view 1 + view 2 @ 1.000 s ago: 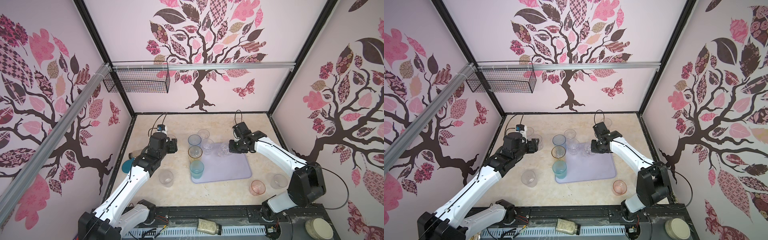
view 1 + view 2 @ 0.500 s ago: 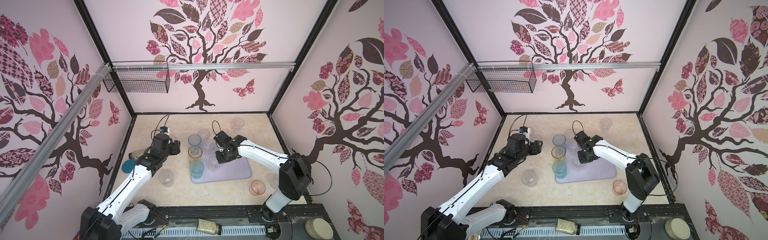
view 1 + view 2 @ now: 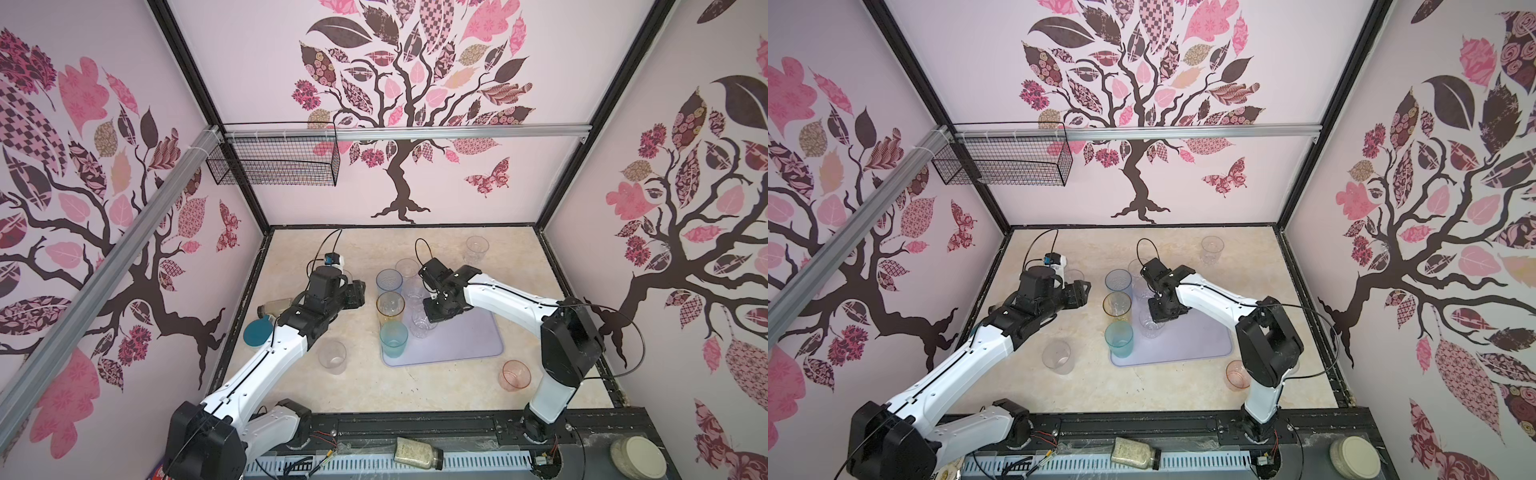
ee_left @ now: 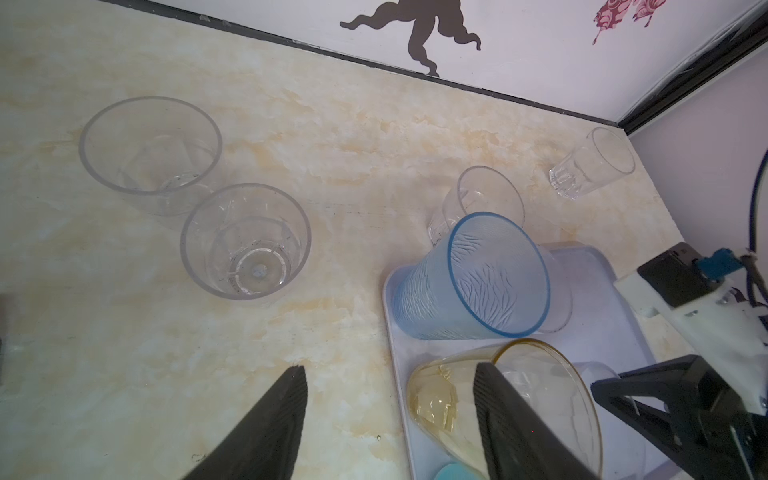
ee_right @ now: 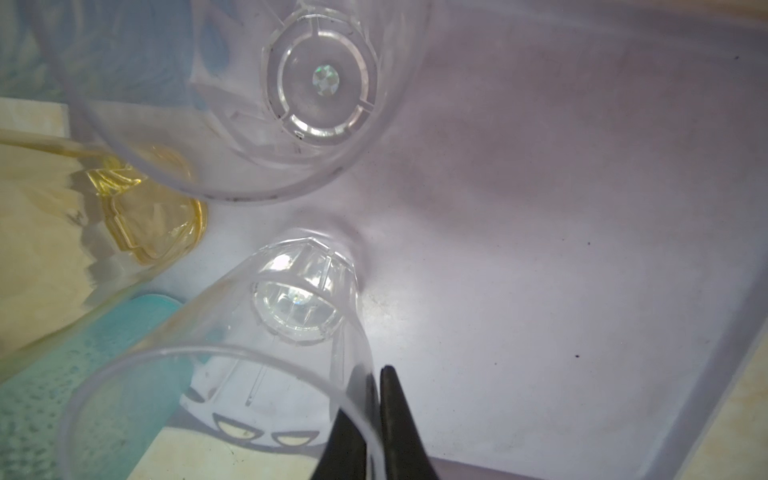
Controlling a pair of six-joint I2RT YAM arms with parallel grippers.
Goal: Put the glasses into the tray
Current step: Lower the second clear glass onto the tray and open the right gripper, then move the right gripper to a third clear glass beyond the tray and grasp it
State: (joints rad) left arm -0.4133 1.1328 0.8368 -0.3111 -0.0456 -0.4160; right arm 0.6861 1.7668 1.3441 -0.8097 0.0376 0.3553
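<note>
The right fingers point(image 5: 397, 419) pinch a clear glass point(image 5: 291, 307) by its rim over the tray point(image 5: 540, 249), while the left fingers point(image 4: 270, 428) hang spread above the desk point(image 4: 124, 332).

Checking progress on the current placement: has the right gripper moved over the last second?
Yes. The right gripper, pinching a clear glass, has travelled leftward over the tray toward the amber glass.

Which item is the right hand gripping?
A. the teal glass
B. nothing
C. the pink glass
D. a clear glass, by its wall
D: the right wrist view shows the right hand shut on the wall of a clear glass over the tray.
</note>
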